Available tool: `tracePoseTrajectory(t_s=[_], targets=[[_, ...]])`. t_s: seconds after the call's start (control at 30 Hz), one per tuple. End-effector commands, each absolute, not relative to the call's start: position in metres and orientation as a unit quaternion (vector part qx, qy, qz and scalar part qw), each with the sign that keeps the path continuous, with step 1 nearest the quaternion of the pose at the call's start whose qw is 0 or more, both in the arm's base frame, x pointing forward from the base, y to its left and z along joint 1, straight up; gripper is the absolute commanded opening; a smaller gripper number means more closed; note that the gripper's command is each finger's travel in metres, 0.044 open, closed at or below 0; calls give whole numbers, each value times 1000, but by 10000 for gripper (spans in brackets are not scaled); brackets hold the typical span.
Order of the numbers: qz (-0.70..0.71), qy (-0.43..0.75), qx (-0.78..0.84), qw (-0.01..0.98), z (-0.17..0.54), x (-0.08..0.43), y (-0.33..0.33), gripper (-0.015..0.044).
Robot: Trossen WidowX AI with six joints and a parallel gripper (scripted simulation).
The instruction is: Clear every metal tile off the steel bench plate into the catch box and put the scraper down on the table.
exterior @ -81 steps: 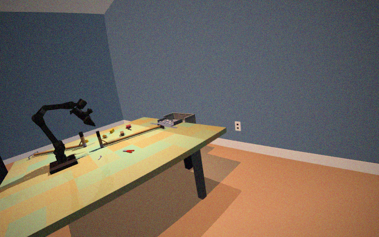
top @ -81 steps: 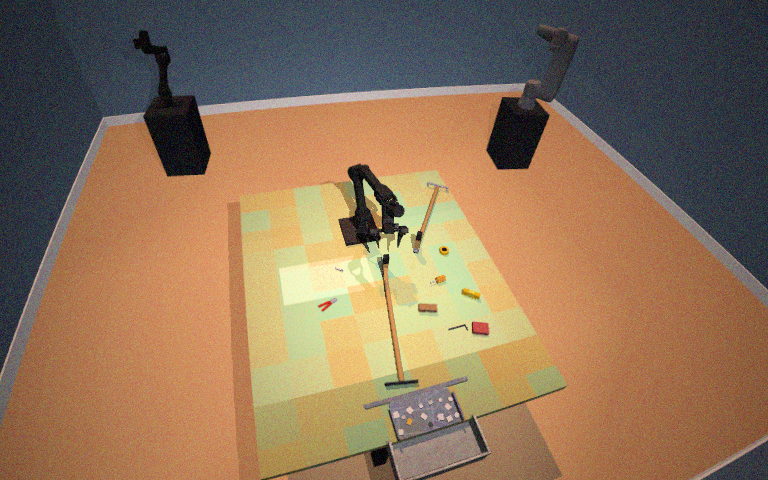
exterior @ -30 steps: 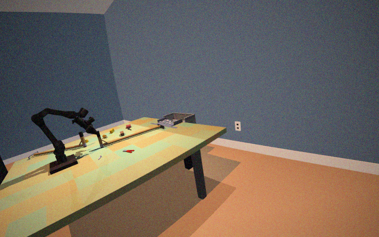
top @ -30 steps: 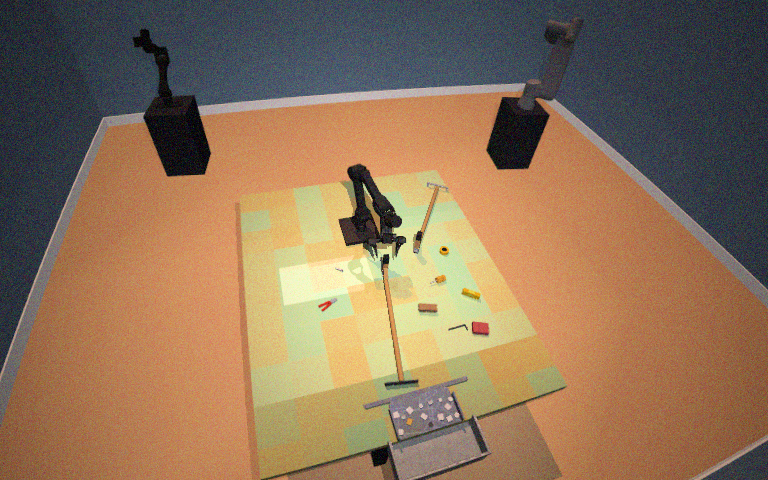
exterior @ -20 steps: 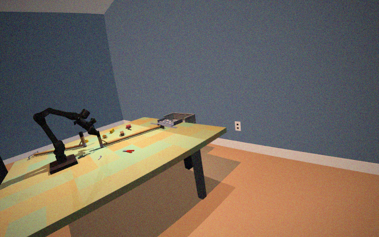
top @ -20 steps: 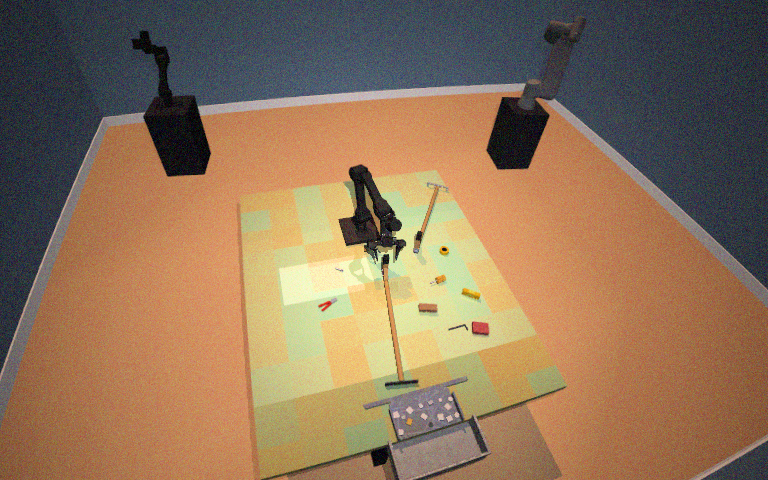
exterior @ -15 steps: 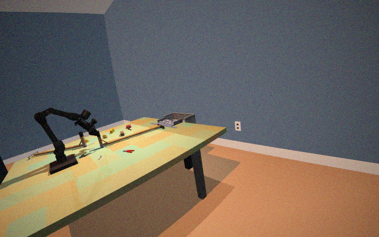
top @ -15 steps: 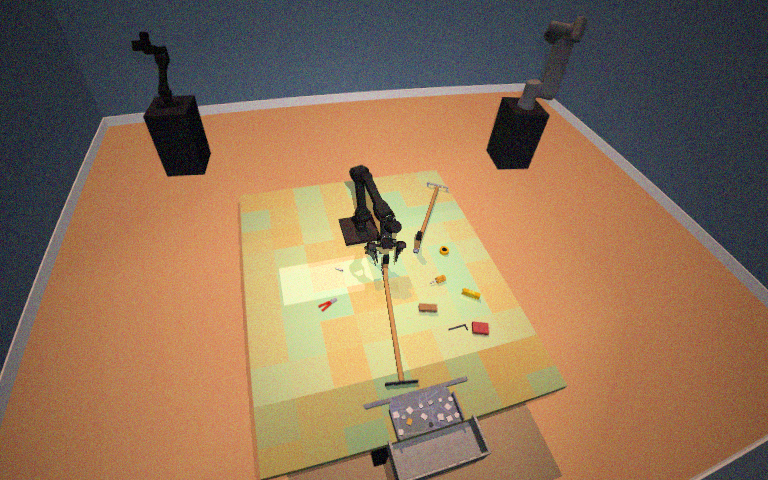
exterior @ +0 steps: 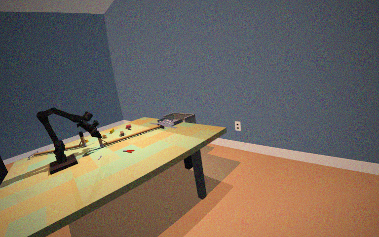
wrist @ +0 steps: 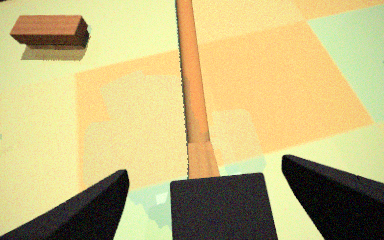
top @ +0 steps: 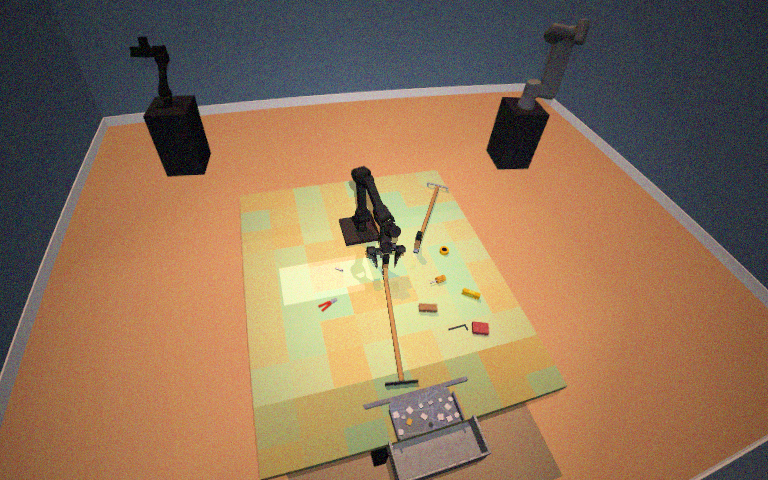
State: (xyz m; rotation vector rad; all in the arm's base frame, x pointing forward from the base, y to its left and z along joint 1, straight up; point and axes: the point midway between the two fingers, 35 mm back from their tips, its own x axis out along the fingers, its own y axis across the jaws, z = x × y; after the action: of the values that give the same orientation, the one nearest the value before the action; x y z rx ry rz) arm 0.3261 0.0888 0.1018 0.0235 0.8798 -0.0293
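The long scraper (top: 391,316) (exterior: 133,136) (wrist: 192,75) lies along the table with its dark blade (top: 401,383) just before the steel plate (top: 419,395). Its near end has an upright post with a black top (wrist: 222,210). My gripper (top: 385,263) (exterior: 99,137) (wrist: 205,169) is open, with one finger on each side of this post and a gap on both sides in the wrist view. Several pale tiles (top: 409,409), a yellow tile (top: 409,421) and a dark one (top: 430,424) lie on the plate. The catch box (top: 438,450) (exterior: 190,118) is at its far end.
A shorter rake-like tool (top: 430,210) (exterior: 56,150) lies beside the arm. A brown block (top: 428,307) (wrist: 49,26), red block (top: 480,328), yellow block (top: 471,293), hex key (top: 458,327), screwdriver (top: 440,279), tape roll (top: 444,250) and red pliers (top: 326,305) (exterior: 129,151) flank the scraper.
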Motion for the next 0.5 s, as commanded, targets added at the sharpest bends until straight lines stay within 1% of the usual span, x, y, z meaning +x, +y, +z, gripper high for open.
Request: tracePoseTrajectory(t_s=[0.0,0.33,0.47], targets=[[-14,425,12,905,103,326,89,361],[-14,425,12,905,103,326,89,99],[-14,425,12,905,103,326,89,72]])
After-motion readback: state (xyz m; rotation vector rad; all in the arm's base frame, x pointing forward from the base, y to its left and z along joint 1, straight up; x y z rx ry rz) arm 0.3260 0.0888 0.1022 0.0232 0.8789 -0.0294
